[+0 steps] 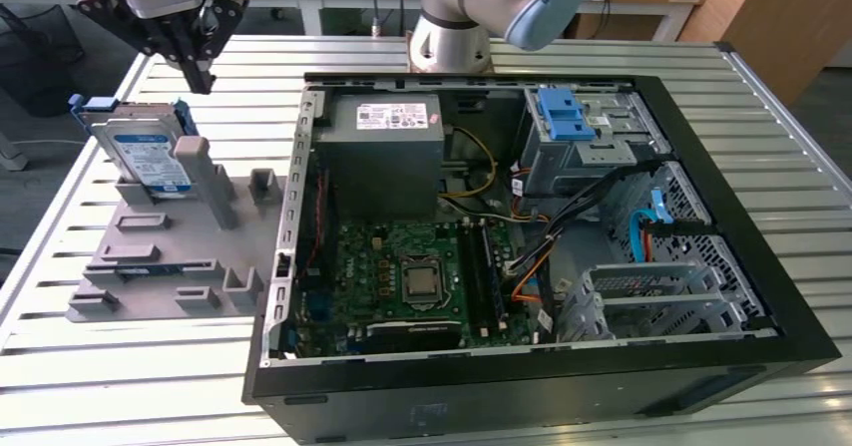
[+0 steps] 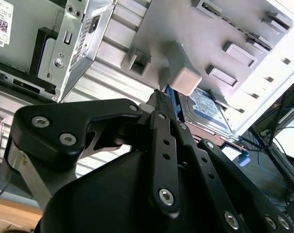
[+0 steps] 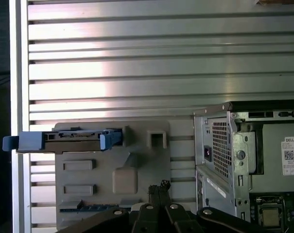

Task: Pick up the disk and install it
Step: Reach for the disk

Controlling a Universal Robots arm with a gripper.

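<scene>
My claw point(image 1: 203, 79) hangs clenched on nothing, its 2 black metal fingers pressed tip to tip; both wrist views show the thin, bolted finger bars meeting at a point point(image 3: 159, 186) point(image 2: 159, 95). The disk point(image 1: 144, 153) stands upright on its short edge below my claw and apart from it, offset slightly toward the exterior view's left. It is a flat silver rectangle with a white-and-blue label, and a blue plastic carrier frame wraps its edges. In the first wrist view I see the disk point(image 3: 71, 140) edge-on, a slim bar with blue tabs at each end.

It sits slotted in a matte grey plastic fixture point(image 1: 160, 266) with blocky posts and shallow rectangular pockets, one rounded post standing upright apart from the disk. The fixture rests on a ribbed aluminium table point(image 1: 134, 376) of long shiny slats. Beyond the fixture from my claw, toward the exterior view's right, lies an open black computer case point(image 1: 533, 394) holding a grey sheet-metal power supply point(image 1: 386, 157), a green motherboard point(image 1: 399, 266) and a grey drive cage with a blue latch point(image 1: 576, 127).
</scene>
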